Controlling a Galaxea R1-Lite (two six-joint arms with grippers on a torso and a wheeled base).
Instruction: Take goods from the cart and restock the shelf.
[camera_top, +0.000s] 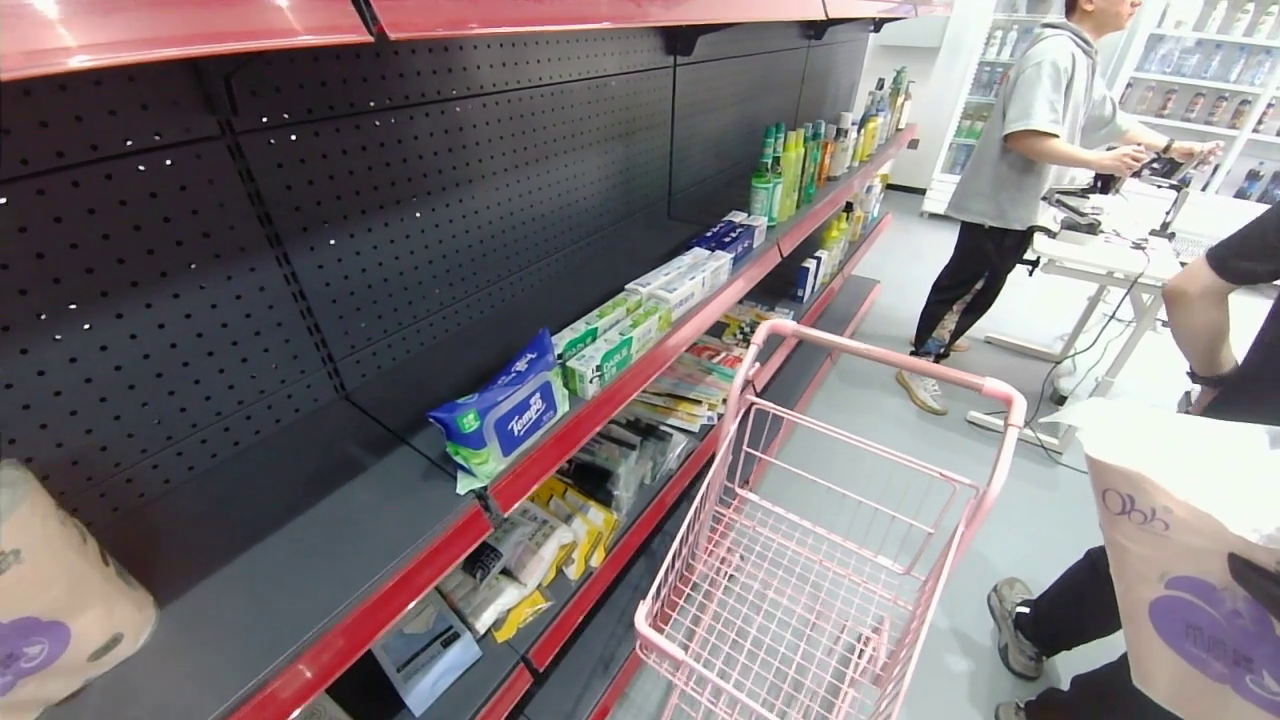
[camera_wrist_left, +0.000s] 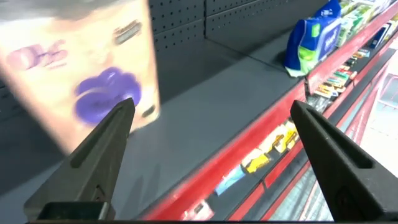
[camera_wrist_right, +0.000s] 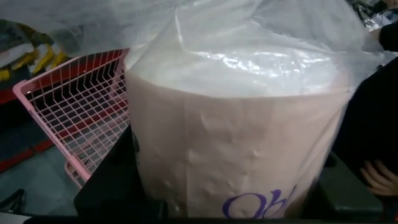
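Observation:
A beige pack of paper rolls with purple print (camera_top: 1185, 540) is held up at the right, beside the pink cart (camera_top: 830, 530). My right gripper (camera_wrist_right: 230, 186) is shut on this pack (camera_wrist_right: 236, 124), with a dark finger (camera_wrist_right: 115, 180) on either side. A second, matching pack (camera_top: 55, 590) stands on the grey shelf board (camera_top: 300, 560) at the far left. My left gripper (camera_wrist_left: 211, 162) hangs open over the shelf's front edge, with the shelved pack (camera_wrist_left: 81, 68) just beyond one of its fingers (camera_wrist_left: 93, 162) and nothing between them.
A blue wipes pack (camera_top: 505, 410) and green boxes (camera_top: 610, 345) sit further along the shelf, with bottles (camera_top: 790, 170) beyond. Lower shelves hold small goods. The cart basket looks empty. A person (camera_top: 1210, 330) stands close on the right, another further back.

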